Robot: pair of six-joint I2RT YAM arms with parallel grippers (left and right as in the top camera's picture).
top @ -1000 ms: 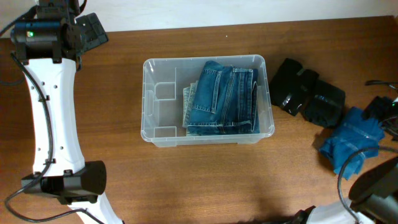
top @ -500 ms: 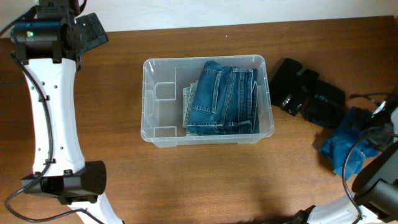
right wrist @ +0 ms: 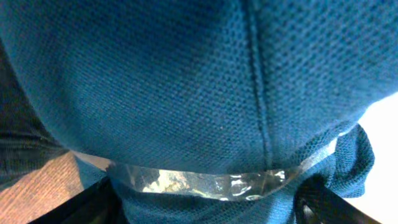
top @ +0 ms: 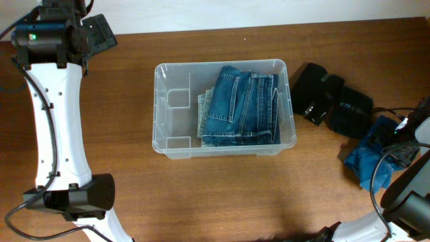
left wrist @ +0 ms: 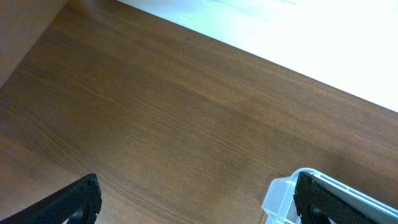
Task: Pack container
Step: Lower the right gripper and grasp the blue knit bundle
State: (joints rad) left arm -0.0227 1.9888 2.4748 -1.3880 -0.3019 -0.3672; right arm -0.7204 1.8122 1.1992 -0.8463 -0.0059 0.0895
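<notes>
The clear plastic container (top: 156, 107) stands at the table's middle with folded blue jeans (top: 240, 107) filling its right half. Its corner shows in the left wrist view (left wrist: 280, 196). My left gripper (top: 101, 33) is open and empty above bare table at the far left back (left wrist: 199, 202). My right gripper (top: 403, 138) is at the right edge, down on a blue mesh garment (top: 373, 161). In the right wrist view the garment (right wrist: 186, 81) fills the frame. The fingers (right wrist: 208, 202) are spread wide with the cloth between them.
Black garments (top: 329, 101) lie in a heap right of the container, between it and the blue garment. A shiny clear strip (right wrist: 205, 180) crosses the blue cloth near the right fingers. The left third of the container holds only moulded dividers (top: 178, 117).
My right arm has come in from the right edge and lowered onto the blue garment. The left arm, the container and the jeans have not moved.
</notes>
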